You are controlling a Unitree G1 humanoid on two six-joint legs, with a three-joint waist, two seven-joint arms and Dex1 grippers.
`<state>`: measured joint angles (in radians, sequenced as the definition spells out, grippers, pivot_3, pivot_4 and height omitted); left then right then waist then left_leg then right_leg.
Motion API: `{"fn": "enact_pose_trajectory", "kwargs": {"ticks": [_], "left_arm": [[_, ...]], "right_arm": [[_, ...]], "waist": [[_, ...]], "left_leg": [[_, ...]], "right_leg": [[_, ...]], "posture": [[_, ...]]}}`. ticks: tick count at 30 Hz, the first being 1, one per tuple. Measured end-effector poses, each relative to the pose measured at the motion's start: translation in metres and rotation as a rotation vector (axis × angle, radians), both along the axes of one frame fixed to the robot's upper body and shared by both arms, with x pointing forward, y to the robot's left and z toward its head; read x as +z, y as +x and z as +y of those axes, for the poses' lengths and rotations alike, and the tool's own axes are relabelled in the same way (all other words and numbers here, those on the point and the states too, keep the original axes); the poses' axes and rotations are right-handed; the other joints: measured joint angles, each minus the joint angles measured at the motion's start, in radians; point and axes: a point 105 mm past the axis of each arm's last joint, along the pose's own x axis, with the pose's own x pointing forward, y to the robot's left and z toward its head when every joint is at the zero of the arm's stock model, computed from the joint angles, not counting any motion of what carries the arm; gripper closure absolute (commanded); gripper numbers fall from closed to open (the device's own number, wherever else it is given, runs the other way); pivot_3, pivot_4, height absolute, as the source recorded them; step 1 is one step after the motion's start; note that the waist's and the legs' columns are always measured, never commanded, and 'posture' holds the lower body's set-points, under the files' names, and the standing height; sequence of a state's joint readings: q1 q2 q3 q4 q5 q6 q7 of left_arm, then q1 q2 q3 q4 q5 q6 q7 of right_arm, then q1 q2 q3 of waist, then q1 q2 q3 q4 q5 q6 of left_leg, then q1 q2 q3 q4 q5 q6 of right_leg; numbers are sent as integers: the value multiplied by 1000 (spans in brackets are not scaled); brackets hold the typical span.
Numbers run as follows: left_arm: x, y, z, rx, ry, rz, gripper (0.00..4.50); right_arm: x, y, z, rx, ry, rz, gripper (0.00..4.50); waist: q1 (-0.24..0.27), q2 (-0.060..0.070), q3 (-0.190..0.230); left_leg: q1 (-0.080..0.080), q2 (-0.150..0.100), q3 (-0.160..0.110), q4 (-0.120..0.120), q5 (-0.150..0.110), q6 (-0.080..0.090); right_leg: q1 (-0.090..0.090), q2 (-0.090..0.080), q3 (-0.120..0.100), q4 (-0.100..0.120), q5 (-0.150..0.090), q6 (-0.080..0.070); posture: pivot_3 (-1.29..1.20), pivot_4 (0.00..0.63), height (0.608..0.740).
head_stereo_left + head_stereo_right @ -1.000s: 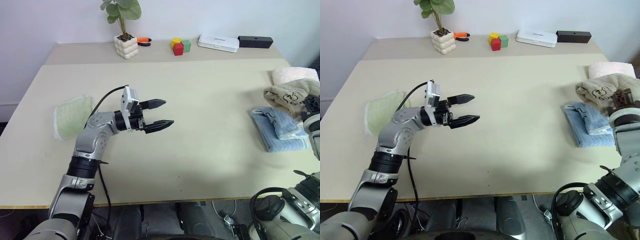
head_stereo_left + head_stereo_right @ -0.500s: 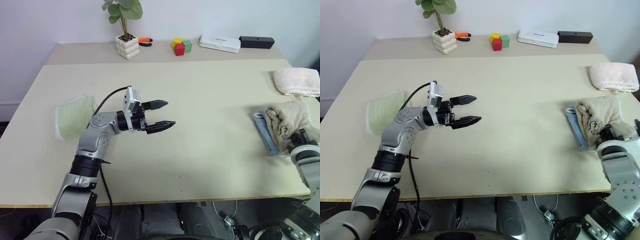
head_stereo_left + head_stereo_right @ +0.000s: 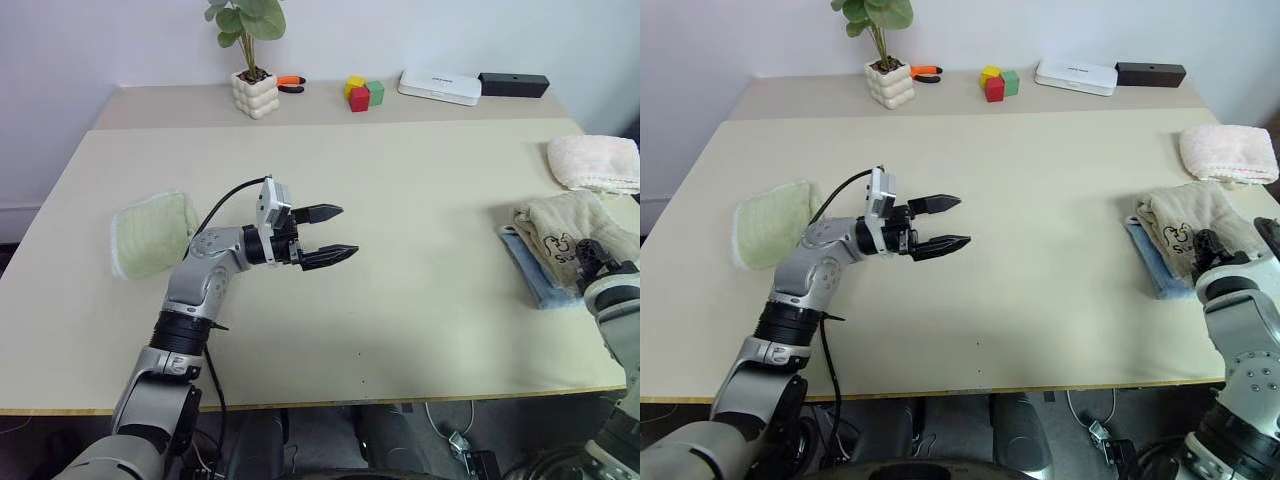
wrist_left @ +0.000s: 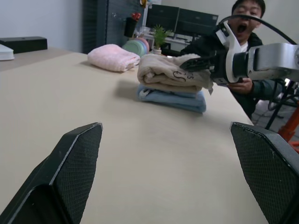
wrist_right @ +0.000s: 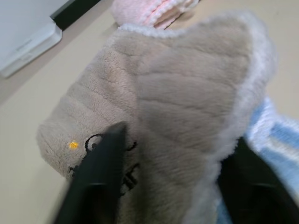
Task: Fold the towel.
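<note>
Both claws gape—right claw (image 3: 1230, 243) against the towel (image 3: 1185, 215), heaped on a blue towel (image 3: 1150, 262); left claw (image 3: 960, 222) over bare table (image 3: 1040, 160).

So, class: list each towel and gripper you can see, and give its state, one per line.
beige towel: folded, lying on the blue towel
blue towel: folded flat, under the beige one
pink towel: folded, apart
green towel: folded, alone
left gripper: open, empty
right gripper: open, fingers either side of the beige towel

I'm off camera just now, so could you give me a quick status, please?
Left gripper open, empty, mid-table. Right gripper open around towel. Towel folded atop blue towel. Nothing in the way.
</note>
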<state>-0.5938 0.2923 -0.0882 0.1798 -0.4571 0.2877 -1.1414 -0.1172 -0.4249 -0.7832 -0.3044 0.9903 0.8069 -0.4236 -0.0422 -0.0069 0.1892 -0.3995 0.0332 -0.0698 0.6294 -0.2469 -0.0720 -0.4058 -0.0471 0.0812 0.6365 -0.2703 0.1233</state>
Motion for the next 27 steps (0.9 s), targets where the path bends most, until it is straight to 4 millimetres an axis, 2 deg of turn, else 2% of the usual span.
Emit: {"fn": "enact_pose_trajectory", "kwargs": {"ticks": [1, 5, 9, 11, 15, 18, 21, 23, 25, 27], "left_arm": [[0, 0, 0, -1, 0, 0, 0], [-4, 2, 0, 9, 4, 11, 0], [-6, 1, -2, -2, 2, 13, 0], [-6, 1, -3, -6, 1, 11, 0], [-5, 1, -2, 0, -1, -2, 0], [-7, 4, 0, 12, 11, -10, 0], [-9, 9, 12, 47, 43, -22, 0], [-9, 13, 22, 77, 48, -24, 0], [-8, 15, 32, 102, 68, -32, 0], [-7, 16, 43, 130, 88, -43, 0]], "right_arm": [[-4, -3, -3, -4, -51, 54, 46], [-18, -15, -17, 3, -272, 261, 46], [-17, -15, -20, 11, -405, 307, 46], [-11, -12, -20, 16, -477, 302, 46], [24, -3, -21, 11, -631, 184, 46], [49, 11, -6, 107, -730, 79, 46], [68, 23, 8, 196, -840, 18, 46], [74, 31, 19, 284, -825, -38, 46], [72, 41, 56, 527, -766, -110, 46], [62, 44, 104, 820, -731, -154, 46]], "waist": [[0, 0, 0], [2, 0, 0], [-2, 0, 0], [-1, 0, 0], [-1, 0, 0], [-2, 0, 0], [-1, 0, 0], [0, 0, 0], [-3, 0, 0], [-3, 0, 0]], "left_leg": [[0, 0, 0, 0, 0, 0], [0, 0, 0, 0, 0, 0], [0, 0, 0, 0, 0, 0], [0, 0, 0, 0, 0, 0], [0, 0, 0, 1, 0, 0], [1, 0, 0, 0, 0, 0], [1, 0, 0, 0, 0, 0], [0, 0, 0, 1, 0, 0], [1, 0, 0, 0, 0, 0], [1, 0, 0, 0, 0, 0]], "right_leg": [[0, 0, 0, 0, 0, 0], [0, 0, 0, -1, 0, 0], [0, 0, 0, -1, 0, 0], [0, 0, 0, -1, 0, 0], [0, 0, 0, -1, 0, 0], [1, 0, 0, -1, 0, 0], [1, 0, 0, -1, 0, 0], [1, 0, 0, -1, 0, 0], [1, 0, 0, -1, 0, 0], [1, 0, 0, 0, 0, 0]], "posture": [[0, 150, 740], [0, 150, 740], [0, 150, 740], [0, 150, 740], [0, 150, 740], [0, 150, 740], [0, 150, 740], [0, 150, 740], [0, 150, 740], [0, 150, 740]]}}
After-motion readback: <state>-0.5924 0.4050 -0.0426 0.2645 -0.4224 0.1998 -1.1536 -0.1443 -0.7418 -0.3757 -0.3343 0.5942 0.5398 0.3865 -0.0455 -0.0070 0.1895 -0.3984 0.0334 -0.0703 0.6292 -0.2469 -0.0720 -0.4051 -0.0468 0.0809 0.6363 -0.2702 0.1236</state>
